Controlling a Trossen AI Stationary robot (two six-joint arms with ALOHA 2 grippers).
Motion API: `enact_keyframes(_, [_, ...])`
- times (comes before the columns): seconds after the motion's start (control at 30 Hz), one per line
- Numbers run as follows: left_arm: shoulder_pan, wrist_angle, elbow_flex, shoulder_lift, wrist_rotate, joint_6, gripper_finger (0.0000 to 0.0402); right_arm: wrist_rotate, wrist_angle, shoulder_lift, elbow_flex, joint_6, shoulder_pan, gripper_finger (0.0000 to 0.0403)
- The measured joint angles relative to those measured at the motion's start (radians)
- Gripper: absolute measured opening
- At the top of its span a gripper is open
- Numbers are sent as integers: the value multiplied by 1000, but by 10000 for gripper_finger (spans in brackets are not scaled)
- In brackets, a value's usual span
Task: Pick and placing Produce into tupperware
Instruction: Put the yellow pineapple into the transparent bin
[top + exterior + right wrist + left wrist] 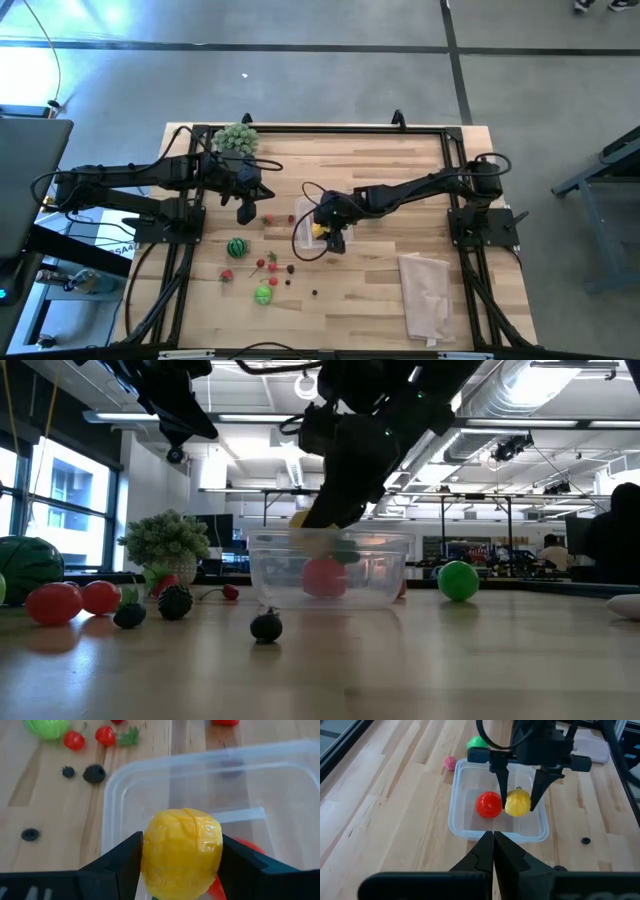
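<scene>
- My right claw [181, 870] is clamped on a yellow fruit [182, 853], one finger on each side of it, and it hangs over the tupperware [303, 232].
- In the left wrist view the yellow fruit [518, 802] sits between the two fingertips, inside the container's outline, just beside a red fruit [489, 804] that already lies on the tub's floor at about 9 o'clock from it.
- On the high view the tupperware lies near the middle of the worktop [370, 290], with the right claw [337, 240] over it.
- My left claw [246, 211] hovers at about 10 o'clock from the tub, apart from it; its fingers [492, 851] are pressed together with nothing between them.
- Loose produce lies at 7 to 8 o'clock from the tub: a dark-striped green ball [236, 247], a green fruit [263, 294], small red pieces [273, 265] and tiny dark berries [94, 773].
- A bushy pale-green plant [236, 138] stands at the worktop's far edge, at 11 o'clock.
- A folded beige cloth [427, 293] lies at 4 o'clock, well apart.
</scene>
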Motion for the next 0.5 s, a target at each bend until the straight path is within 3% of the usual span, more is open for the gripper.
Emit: enact_keyframes(0.5, [0, 0, 0, 0, 0, 0, 1, 14, -129, 13, 0, -18, -4, 204])
